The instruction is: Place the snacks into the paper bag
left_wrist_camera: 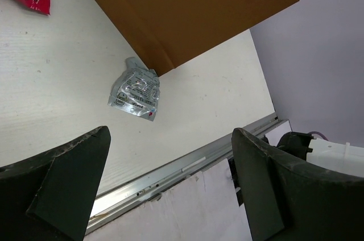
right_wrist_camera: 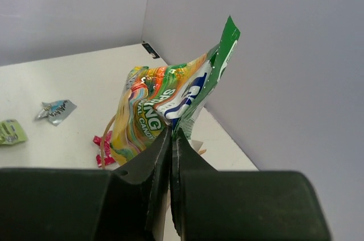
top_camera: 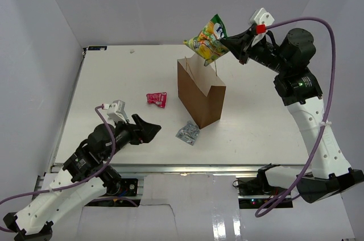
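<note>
The brown paper bag (top_camera: 199, 96) stands upright mid-table; its side fills the top of the left wrist view (left_wrist_camera: 193, 8). My right gripper (top_camera: 229, 42) is shut on a yellow-green packet (top_camera: 209, 39) and holds it in the air above the bag's open top; the right wrist view shows the fingers pinching its edge (right_wrist_camera: 153, 110). A red-pink packet (top_camera: 157, 99) lies left of the bag. A silvery packet (top_camera: 187, 133) lies by the bag's front corner. A lime green packet (right_wrist_camera: 11, 131) shows at the left edge of the right wrist view. My left gripper (top_camera: 149, 130) is open and empty, left of the silvery packet (left_wrist_camera: 135, 90).
The table's metal front rail (left_wrist_camera: 170, 175) runs just under my left fingers. White walls enclose the table at the back and both sides. One cord handle of the bag (right_wrist_camera: 105, 138) shows below the held packet.
</note>
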`<state>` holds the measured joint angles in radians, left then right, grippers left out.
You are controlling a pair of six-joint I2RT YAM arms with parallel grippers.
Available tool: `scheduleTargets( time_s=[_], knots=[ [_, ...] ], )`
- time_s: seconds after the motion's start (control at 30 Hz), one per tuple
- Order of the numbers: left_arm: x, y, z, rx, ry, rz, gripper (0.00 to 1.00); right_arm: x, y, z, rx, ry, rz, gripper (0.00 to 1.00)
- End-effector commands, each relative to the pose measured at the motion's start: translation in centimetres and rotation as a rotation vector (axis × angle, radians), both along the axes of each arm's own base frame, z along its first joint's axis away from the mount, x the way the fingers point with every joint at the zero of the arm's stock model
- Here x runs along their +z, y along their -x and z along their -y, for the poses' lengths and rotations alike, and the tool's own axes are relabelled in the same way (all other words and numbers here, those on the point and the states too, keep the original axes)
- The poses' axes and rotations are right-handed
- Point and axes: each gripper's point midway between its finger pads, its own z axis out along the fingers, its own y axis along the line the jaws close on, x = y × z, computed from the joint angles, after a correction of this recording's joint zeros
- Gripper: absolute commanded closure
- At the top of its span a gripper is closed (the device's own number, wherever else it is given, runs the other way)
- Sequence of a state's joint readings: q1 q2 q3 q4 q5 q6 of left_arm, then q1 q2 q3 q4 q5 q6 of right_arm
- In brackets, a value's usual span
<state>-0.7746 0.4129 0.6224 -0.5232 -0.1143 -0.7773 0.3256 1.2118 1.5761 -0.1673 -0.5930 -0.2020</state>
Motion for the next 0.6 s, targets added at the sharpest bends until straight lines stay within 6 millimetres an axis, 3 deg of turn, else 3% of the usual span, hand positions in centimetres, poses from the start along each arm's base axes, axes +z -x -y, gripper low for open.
scheduleTargets(
  time_s=[0.0,0.27,0.37,0.43,0.57],
  knots=[
    [0.0,0.2,0.2,-0.007,0.028,-0.006,0.02,0.3,-0.6,-0.1,-0.059,0.048,0.089,0.92],
    [0.0,0.3,0.1,-0.005,0.034,-0.011,0.02,-3.1,-3.1,-0.1,-0.228,0.029,0.006,0.92],
    [-0.1,0.3,0.1,-0.003,0.037,-0.016,0.02,-3.9,-3.4,0.0,-0.289,0.004,-0.020,0.92],
    [-0.3,0.2,0.0,0.013,0.039,-0.025,0.02,-5.9,-3.7,0.1,-0.330,0.004,-0.060,0.92],
    [-0.7,-0.2,0.0,0.039,0.041,-0.053,0.02,-7.5,-3.6,-0.2,-0.336,0.014,-0.085,0.92]
  ],
)
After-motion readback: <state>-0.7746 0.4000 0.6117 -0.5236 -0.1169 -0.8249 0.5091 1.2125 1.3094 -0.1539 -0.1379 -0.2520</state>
